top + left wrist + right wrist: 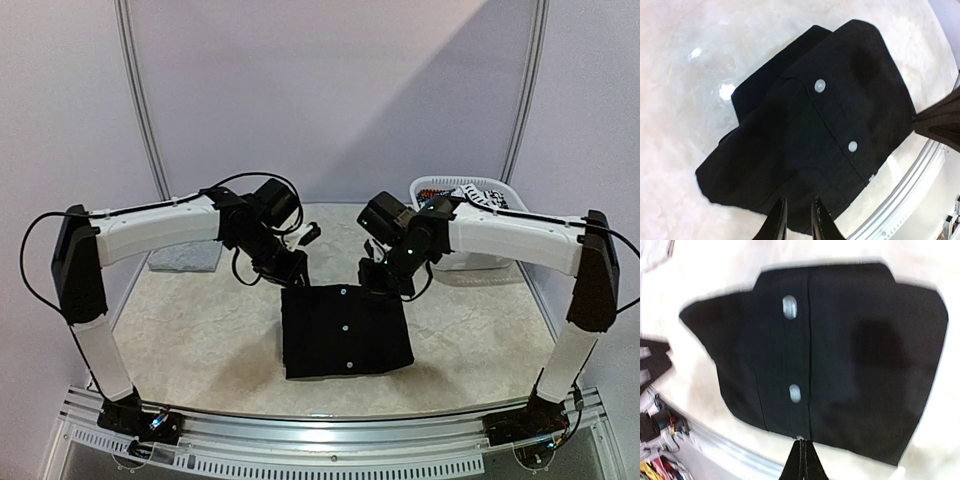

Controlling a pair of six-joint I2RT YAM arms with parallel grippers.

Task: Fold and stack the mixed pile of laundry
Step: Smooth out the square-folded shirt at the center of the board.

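We log black garment (345,330) folded at table (200,340) centre, left gripper (797,220) at its far-left corner, jaws a slit apart, empty, right gripper (801,460) at far-right corner, closed tight, empty, grey top (185,257) far left.

Beneath my white-and-black arms (160,228), the folded garment (345,330) is plain black with pale grey buttons (820,85), the table (200,340) is cream with faint marbling, the small cloth (185,257) light grey, the basket (470,263) white.
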